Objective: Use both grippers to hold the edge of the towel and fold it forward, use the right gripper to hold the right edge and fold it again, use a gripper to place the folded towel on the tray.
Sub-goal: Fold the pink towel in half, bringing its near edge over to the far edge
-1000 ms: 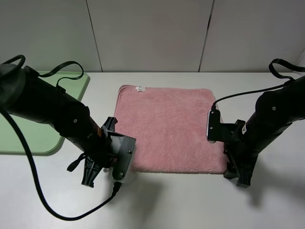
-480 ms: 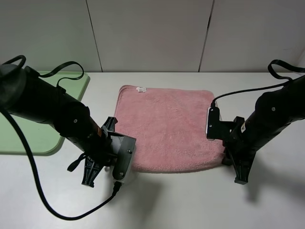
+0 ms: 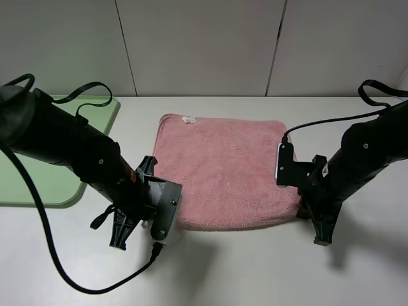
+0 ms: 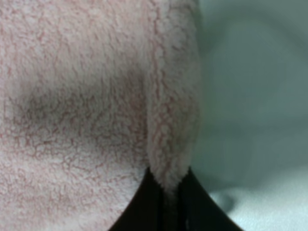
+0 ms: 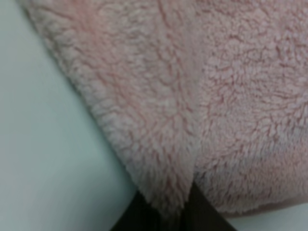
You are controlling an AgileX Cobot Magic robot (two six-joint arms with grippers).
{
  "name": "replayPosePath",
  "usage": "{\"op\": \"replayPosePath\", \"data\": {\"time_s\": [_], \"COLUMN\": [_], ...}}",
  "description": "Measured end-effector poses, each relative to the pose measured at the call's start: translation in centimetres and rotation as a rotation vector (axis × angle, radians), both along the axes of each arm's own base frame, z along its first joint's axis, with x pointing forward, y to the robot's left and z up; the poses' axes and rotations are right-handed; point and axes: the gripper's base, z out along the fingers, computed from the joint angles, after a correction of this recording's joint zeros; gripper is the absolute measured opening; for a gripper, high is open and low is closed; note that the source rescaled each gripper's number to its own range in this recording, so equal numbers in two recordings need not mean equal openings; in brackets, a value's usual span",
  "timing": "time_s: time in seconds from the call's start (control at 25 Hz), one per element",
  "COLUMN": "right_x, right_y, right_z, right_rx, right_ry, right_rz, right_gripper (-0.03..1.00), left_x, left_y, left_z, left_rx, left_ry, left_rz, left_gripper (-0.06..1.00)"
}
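Change over the last second: I see my right gripper (image 5: 166,211) shifted inward onto the pink fleecy square towel (image 3: 223,172), whose near right corner, formerly flat, is now pinched and raised.

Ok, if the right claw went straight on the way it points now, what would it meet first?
The towel: the right claw is shut on its pinched-up edge, and more towel lies beyond, though depth is unclear.

Towel (image 3: 226,162) of fluffy, nubbly pink cloth, matt black left pincer (image 4: 166,199) and right pincer (image 5: 166,211), smooth matt white counter (image 3: 255,268) beneath them, smooth pale-green tray (image 3: 51,188)
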Motion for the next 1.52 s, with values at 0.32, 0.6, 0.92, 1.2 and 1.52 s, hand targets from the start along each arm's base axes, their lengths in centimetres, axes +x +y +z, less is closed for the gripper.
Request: {"op": "replayPosePath", "data": {"time_s": [0.32,0.6,0.92,1.2,1.52], "right_x": [-0.4,-0.8,-1.6,-2.7,-4.5], "right_y": [-0.2,-0.3,-0.5,-0.7,-0.9], "right_z": [1.9,3.8,6.5,9.1,11.7], "right_rx": [0.012,0.027,0.060,0.112,0.190], "right_ry": [-0.025,-0.059,-0.105,-0.148,-0.171], "right_rz": [-0.002,-0.003,-0.038,-0.069,-0.109], "right_gripper": [0.00,0.00,0.00,0.00,0.00], "left_x": [-0.2,-0.6,-1.3,-1.9,-3.8], "left_y": [0.2,0.5,1.2,2.2,1.8], "left_z": [1.2,2.7,6.0,8.9,10.8], "left_rx": [-0.001,0.009,-0.011,-0.012,0.040], "left_ry": [0.000,0.013,-0.014,-0.070,-0.129], "left_rz": [0.000,-0.001,0.017,0.071,0.060], "left_gripper": [0.00,0.00,0.00,0.00,0.00]}}
